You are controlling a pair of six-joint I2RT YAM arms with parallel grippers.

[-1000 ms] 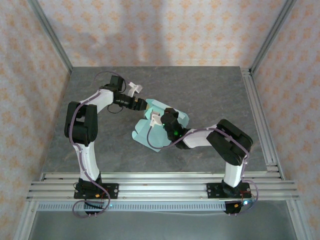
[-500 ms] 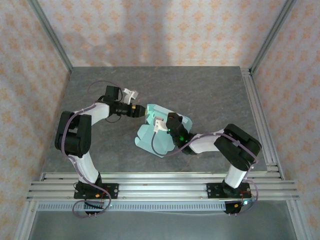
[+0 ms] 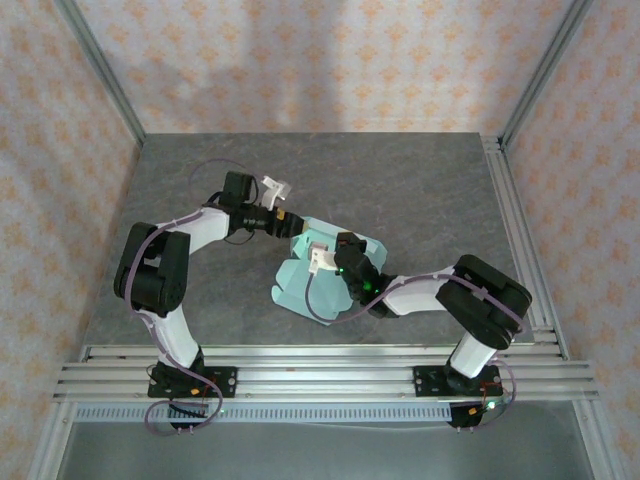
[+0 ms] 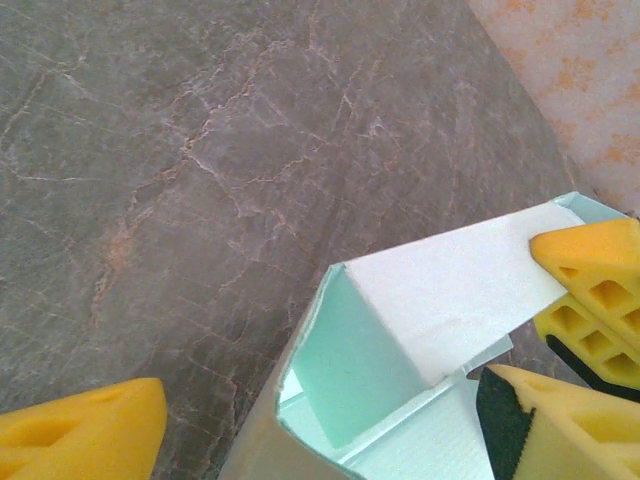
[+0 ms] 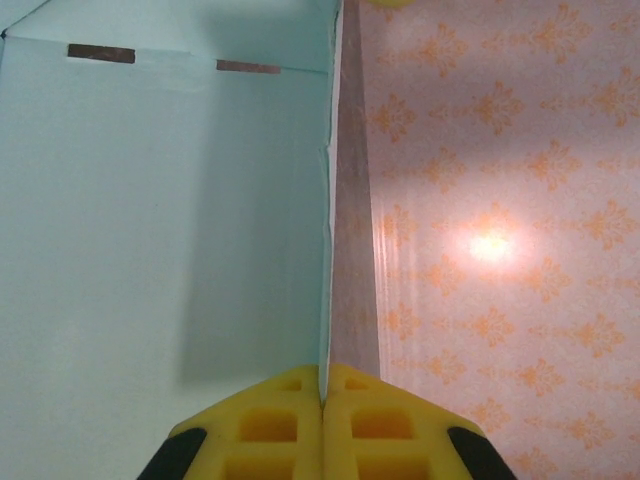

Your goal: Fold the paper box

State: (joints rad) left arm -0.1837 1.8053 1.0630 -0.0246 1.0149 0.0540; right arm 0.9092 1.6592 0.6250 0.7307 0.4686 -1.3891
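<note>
Mid-worktop, paper box (image 3: pixel 322 288) half-formed between the two arms, one wall pinched

Mint card sits part-erected, walls up at far end, flaps loose; right jaws clamped tight on an upright wall edge, left jaws spread wide astride the far-left corner, white flap (image 4: pixel 450 285) reaching one pad, nothing gripped. Step looks like tucking that flap and squaring the corner: best if right jaws just anchor the wall while left comes in low along the crease, pushing inward not down, since thin card would likely buckle or slide. Worktop (image 3: pixel 430 180) grey marbled, smooth, probably slippery for card; aluminium rails (image 3: pixel 330 365) along near edge; walls (image 3: pixel 300 60) cream with orange motif, light even
</note>
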